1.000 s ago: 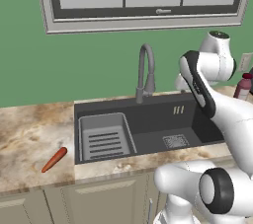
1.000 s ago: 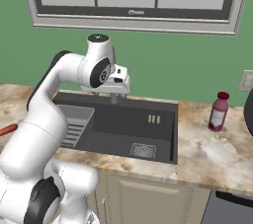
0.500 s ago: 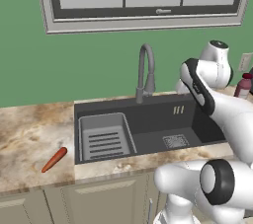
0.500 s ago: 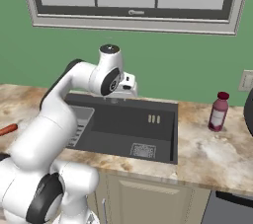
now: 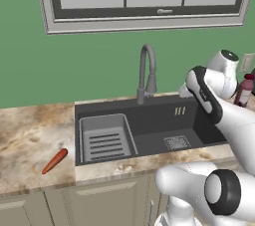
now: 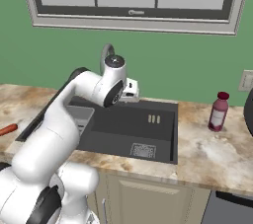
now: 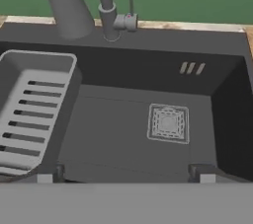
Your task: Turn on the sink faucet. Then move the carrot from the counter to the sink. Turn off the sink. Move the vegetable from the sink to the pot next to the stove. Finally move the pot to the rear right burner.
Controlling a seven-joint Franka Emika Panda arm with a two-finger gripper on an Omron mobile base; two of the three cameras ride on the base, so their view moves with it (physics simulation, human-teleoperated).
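The grey gooseneck sink faucet (image 5: 147,73) stands behind the dark sink (image 5: 149,133). In the hand view I see its base (image 7: 107,26) with the small side lever (image 7: 129,19) at top centre. My gripper (image 7: 126,176) is open, and its fingertips (image 7: 49,173) stand wide apart over the basin floor with nothing between them. It hovers above the sink's rear middle (image 6: 132,90), right of the faucet (image 6: 106,54). The orange carrot (image 5: 55,161) lies on the marbled counter (image 5: 30,140) left of the sink and at the left edge (image 6: 7,130). The stove is out of view.
A ribbed grey tray insert (image 5: 104,138) fills the basin's left part, and a square drain grate (image 7: 168,122) sits right of centre. A pink-red bottle (image 6: 218,111) stands on the right counter. A dark rounded shape (image 6: 249,112) is cut by the right edge; I cannot tell whether it is the pot.
The hand has swung a little to the right and lower over the sink, away from the faucet's spout. The gripper has stayed open. The carrot has not moved.
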